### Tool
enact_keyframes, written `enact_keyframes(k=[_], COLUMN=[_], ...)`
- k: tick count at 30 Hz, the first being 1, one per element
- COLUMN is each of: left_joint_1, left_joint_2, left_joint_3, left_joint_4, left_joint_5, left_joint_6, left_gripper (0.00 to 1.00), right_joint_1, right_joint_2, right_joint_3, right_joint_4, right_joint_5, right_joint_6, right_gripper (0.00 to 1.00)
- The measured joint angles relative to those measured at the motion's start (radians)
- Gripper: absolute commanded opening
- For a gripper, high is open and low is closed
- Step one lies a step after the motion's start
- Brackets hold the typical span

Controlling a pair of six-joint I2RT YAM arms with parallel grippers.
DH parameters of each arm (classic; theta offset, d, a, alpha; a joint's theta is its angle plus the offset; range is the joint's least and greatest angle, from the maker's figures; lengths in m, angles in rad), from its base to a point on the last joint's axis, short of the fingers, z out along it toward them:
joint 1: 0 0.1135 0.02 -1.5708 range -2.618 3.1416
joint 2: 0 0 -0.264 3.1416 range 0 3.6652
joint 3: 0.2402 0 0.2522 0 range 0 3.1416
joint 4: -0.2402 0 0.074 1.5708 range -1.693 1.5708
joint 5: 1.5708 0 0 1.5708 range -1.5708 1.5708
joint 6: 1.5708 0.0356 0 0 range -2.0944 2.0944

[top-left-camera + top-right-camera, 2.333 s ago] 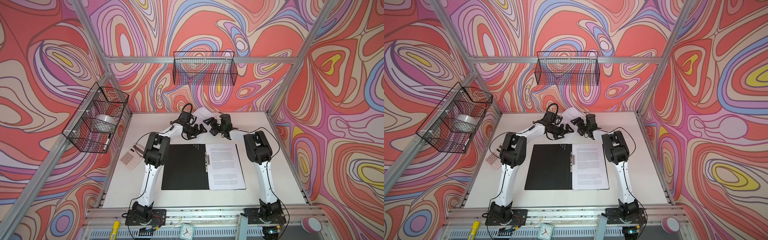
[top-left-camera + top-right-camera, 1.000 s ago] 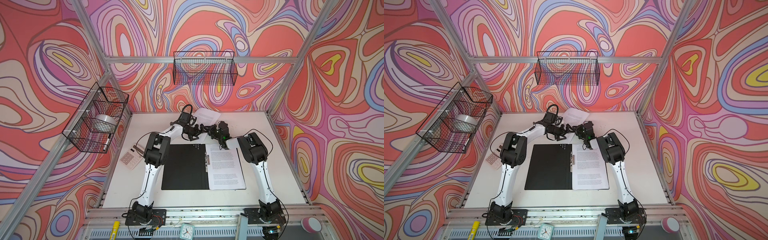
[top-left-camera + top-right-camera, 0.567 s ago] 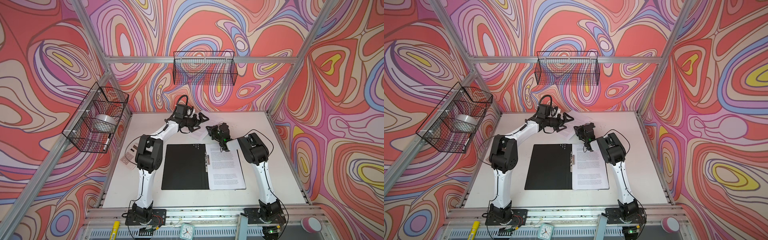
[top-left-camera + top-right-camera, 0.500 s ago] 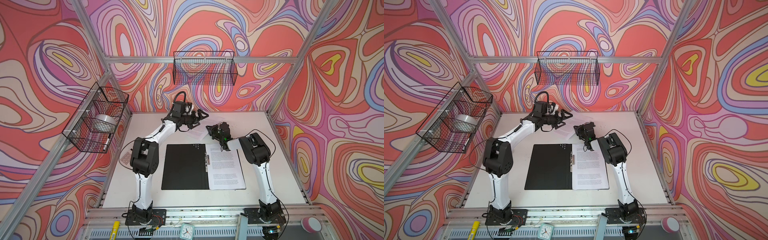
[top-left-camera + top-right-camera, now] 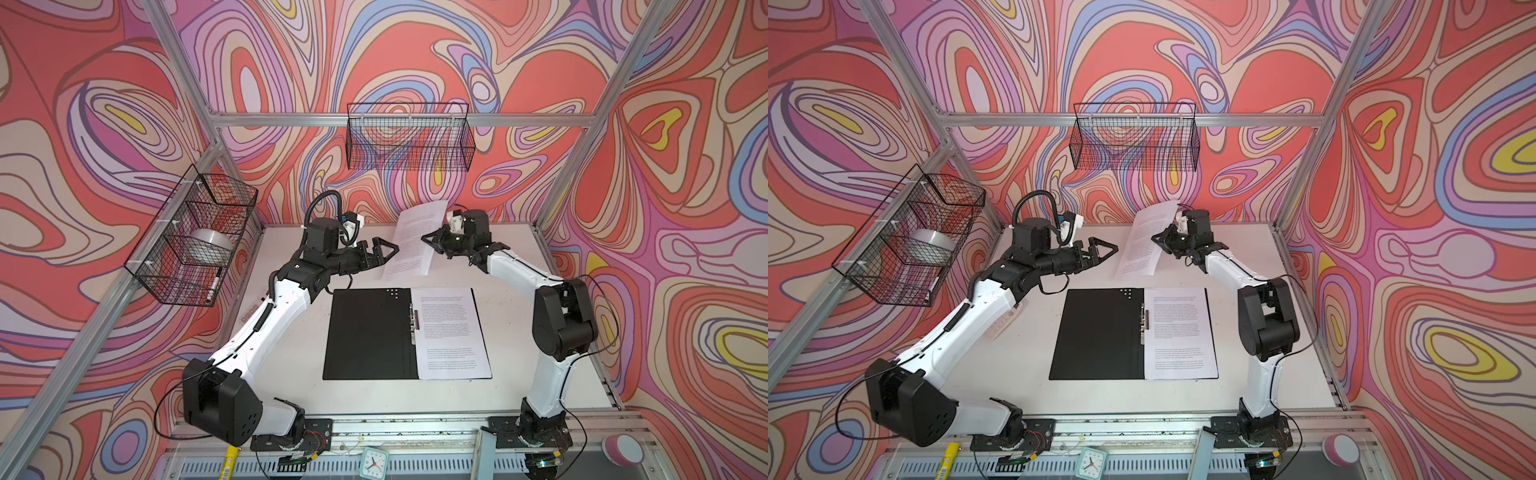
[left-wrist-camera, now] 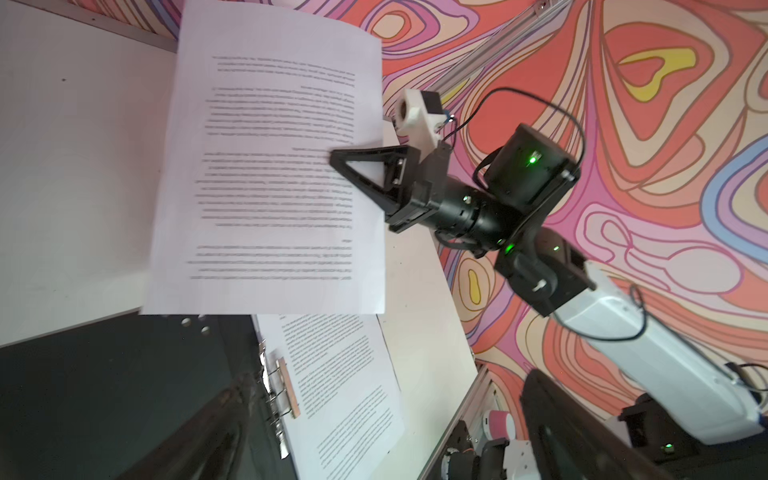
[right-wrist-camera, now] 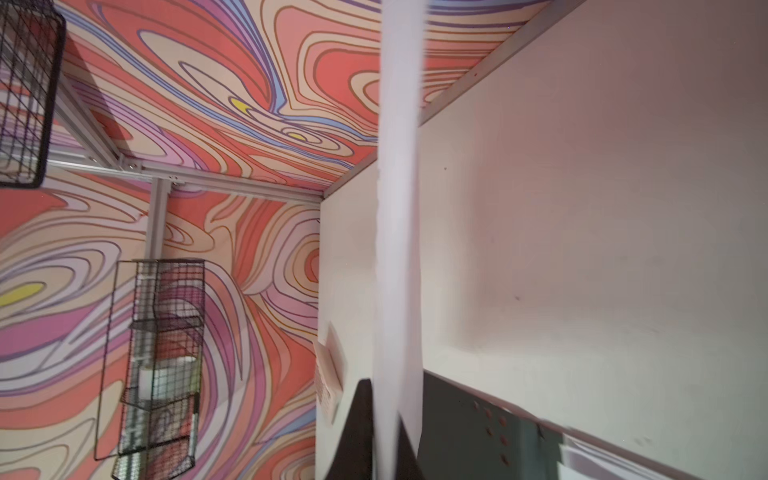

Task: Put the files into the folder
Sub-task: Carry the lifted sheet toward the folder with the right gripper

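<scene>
Our right end effector (image 5: 430, 244) is clamped on one sheet (image 5: 413, 237), holding it upright above the table (image 5: 509, 316) behind the open folder (image 5: 365, 332) — ready, we judge, to lay in. Our left end effector (image 5: 388, 249) hovers beside it, jaws apart. A second sheet (image 5: 451, 332) lies inside the folder; the spine clip (image 5: 412, 322) could snag.

The open folder (image 5: 370, 332) shows black inside, with a silvery clip (image 5: 412, 328). The flat sheet (image 5: 453, 332) and the raised sheet (image 5: 415, 239) at 12 o'clock are white with black text lines. The table (image 5: 374, 399) is white. The walls (image 5: 124, 104) swirl red, pink, purple, blue, yellow. The baskets (image 5: 409, 137) are black wire.
</scene>
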Motion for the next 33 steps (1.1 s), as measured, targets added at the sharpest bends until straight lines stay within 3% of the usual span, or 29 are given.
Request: enact_keyframes(k=[5, 14, 19, 33], left_joint_1=[0.0, 0.0, 0.0, 0.0], left_joint_2=[-0.132, -0.269, -0.335, -0.335], left_joint_3=[-0.099, -0.255, -0.373, -0.377], left_joint_4=[-0.039, -0.074, -0.047, -0.008], left_joint_5=[-0.04, -0.053, -0.041, -0.019], left_joint_6=[0.087, 0.205, 0.209, 0.204], left_gripper=[1.0, 1.0, 1.0, 1.0], right_joint_1=[-0.011, -0.003, -0.002, 0.035], right_joint_2=[-0.143, -0.435, -0.505, -0.526], right_joint_3=[-0.014, -0.14, -0.13, -0.164], right_joint_4=[-0.246, -0.444, -0.546, -0.65], right_joint_5=[0.01, 0.025, 0.017, 0.025], right_joint_6=[-0.227, -0.47, -0.489, -0.419], right_gripper=[0.0, 0.0, 0.0, 0.0])
